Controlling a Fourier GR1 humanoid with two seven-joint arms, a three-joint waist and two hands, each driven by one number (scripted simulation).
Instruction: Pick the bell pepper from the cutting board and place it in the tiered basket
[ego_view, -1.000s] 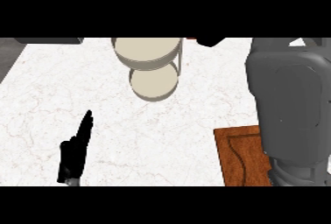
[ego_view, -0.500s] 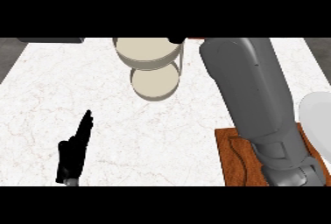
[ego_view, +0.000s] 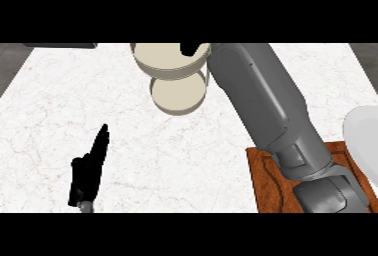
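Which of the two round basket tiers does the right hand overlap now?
The tier nearer the view's top: the right hand shows black over its rim. The lower tier in the view lies uncovered, apart from the hand.

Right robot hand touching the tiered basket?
Cannot tell. In the head view the right robot hand overlaps the tiered basket from above, so neither contact nor gap shows.

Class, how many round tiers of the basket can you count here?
2. The upper tier at top centre, beneath the right hand; the lower tier just nearer, partly hidden by it.
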